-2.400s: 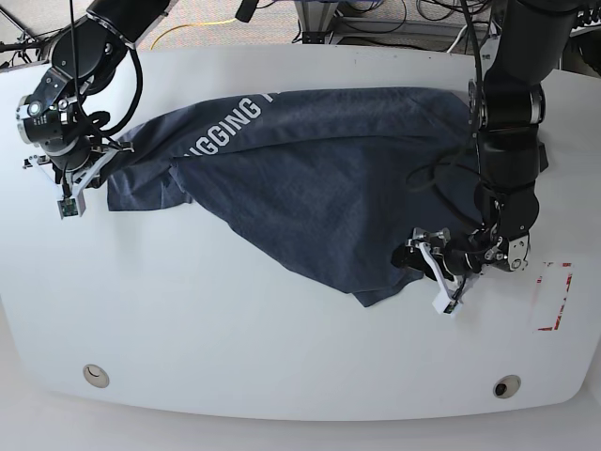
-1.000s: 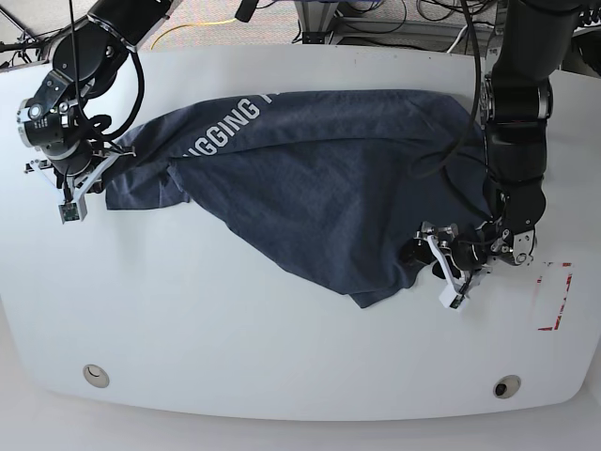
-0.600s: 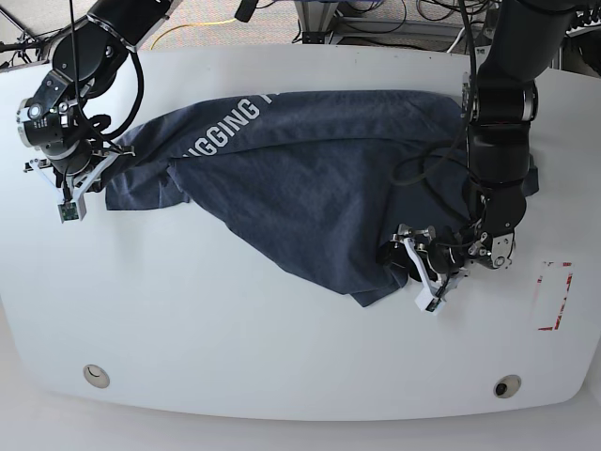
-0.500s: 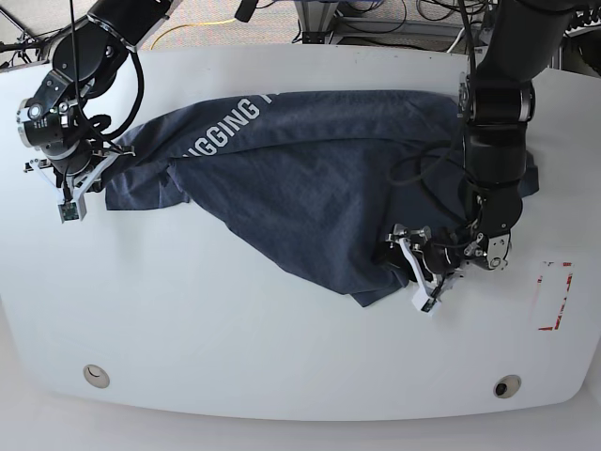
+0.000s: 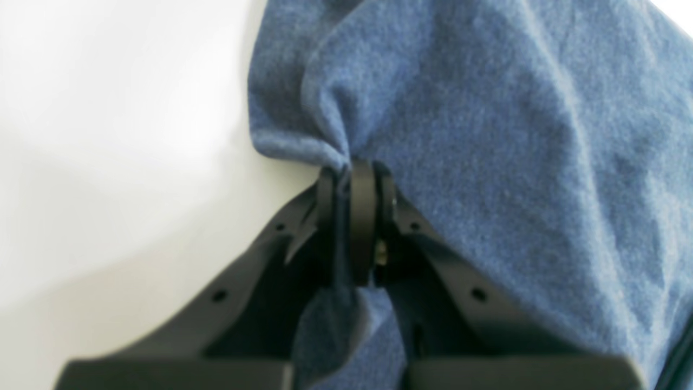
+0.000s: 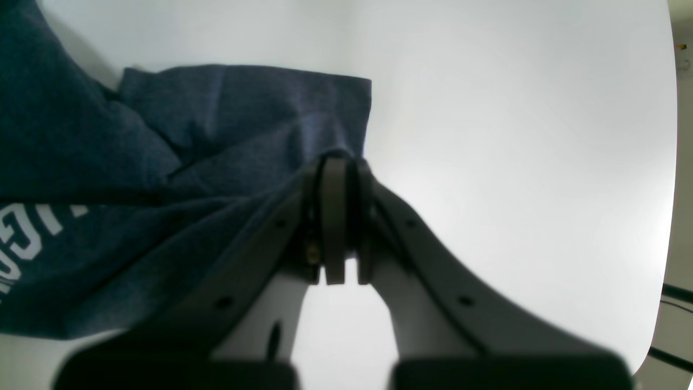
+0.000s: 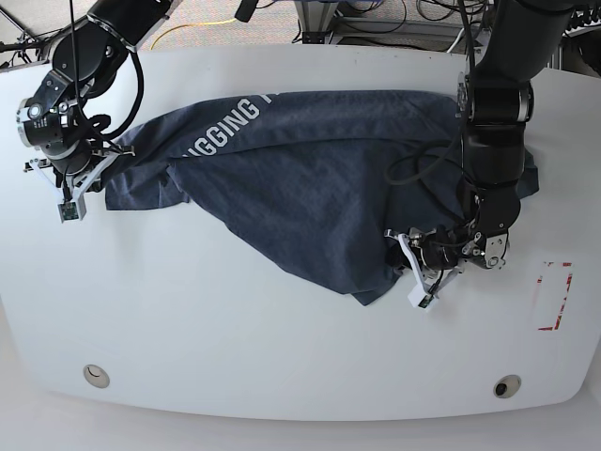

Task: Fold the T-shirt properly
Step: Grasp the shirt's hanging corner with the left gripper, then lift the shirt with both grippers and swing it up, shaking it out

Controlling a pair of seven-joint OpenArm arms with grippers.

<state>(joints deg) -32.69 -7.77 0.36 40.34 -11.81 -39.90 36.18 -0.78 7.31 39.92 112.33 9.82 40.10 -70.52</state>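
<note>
- On the white table (image 7: 235, 329), the T-shirt (image 7: 319, 178) lies spread and rumpled across the middle, its white lettering (image 7: 225, 127) showing near the far edge (only part of the word can be read).
- At the shirt's near corner, on the base view's right, the left gripper (image 7: 410, 267) is pressed together on a pinch of the blue cloth; the left wrist view shows the fabric bunched into a tight fold between the pads (image 5: 361, 216), with more cloth draping over one finger.
- Over at the opposite end, the right gripper (image 7: 83, 183) is closed on the sleeve edge (image 6: 346, 108); the right wrist view shows its fingertips squeezed flat together with the hem caught between them.
- Beyond the left arm, red tape marks (image 7: 556, 299) sit on the table, well apart from the shirt.
- Two round holes (image 7: 507, 386) are set near the table's front edge.
</note>
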